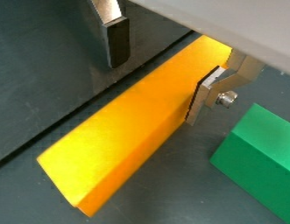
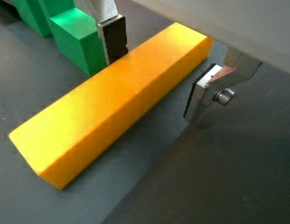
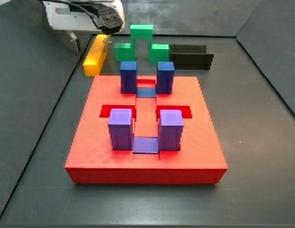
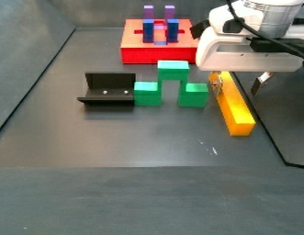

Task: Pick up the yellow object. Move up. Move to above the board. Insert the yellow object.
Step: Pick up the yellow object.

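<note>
my gripper (image 2: 161, 68) straddles the yellow object (image 2: 112, 105), a smooth matte rectangular bar flat on the dark floor; my 2 silver fingers (image 2: 211, 87) stand spread, not touching it.

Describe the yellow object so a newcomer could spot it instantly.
Start from the big red board, then move to the gripper over the dark floor. The yellow object lies flat between its open fingers, beside green blocks: the only long, plain yellow-orange bar.
</note>
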Available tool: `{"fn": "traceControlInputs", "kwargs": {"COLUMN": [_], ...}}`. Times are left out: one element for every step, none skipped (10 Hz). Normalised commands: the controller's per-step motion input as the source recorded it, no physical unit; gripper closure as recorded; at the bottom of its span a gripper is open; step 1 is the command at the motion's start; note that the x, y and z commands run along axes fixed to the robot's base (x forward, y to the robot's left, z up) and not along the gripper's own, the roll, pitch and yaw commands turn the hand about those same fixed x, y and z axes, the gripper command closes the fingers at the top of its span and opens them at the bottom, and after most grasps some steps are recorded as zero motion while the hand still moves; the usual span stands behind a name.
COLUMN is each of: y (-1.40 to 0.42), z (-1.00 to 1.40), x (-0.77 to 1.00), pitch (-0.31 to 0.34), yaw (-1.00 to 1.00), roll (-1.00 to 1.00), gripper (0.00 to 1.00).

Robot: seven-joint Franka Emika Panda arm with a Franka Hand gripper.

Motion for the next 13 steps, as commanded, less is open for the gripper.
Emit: {"fn": "traceControlInputs", "kwargs": {"y": [0.0, 0.0, 0.0, 0.0, 0.0, 0.0, 0.0, 0.0, 0.0, 0.0, 0.0, 0.0, 0.0], "z": [-0.02, -0.07, -0.17, -0.24, -0.18, -0.07, -0.03, -0.04, -0.06, -0.07, -0.05, -0.02, -0.01], "x": [-0.05, -0.04, -0.06, -0.04, -0.01, -0.02, 0.11, 0.25, 0.21, 0.14, 0.0, 0.0, 0.0], "pitch": [0.0, 0.0, -0.004, -0.007, 0.0, 0.0, 0.0, 0.0, 0.0, 0.0, 0.0, 0.0, 0.0], "yaw": [0.0, 0.0, 0.0, 0.0, 0.0, 0.0, 0.0, 0.0, 0.0, 0.0, 0.0, 0.0, 0.0], "roll": [0.0, 0.01, 0.06, 0.1, 0.07, 0.04, 0.0, 0.0, 0.0, 0.02, 0.03, 0.03, 0.03], "gripper": [0.0, 0.0, 0.0, 0.0, 0.0, 0.0, 0.0, 0.0, 0.0, 0.0, 0.0, 0.0, 0.0]}}
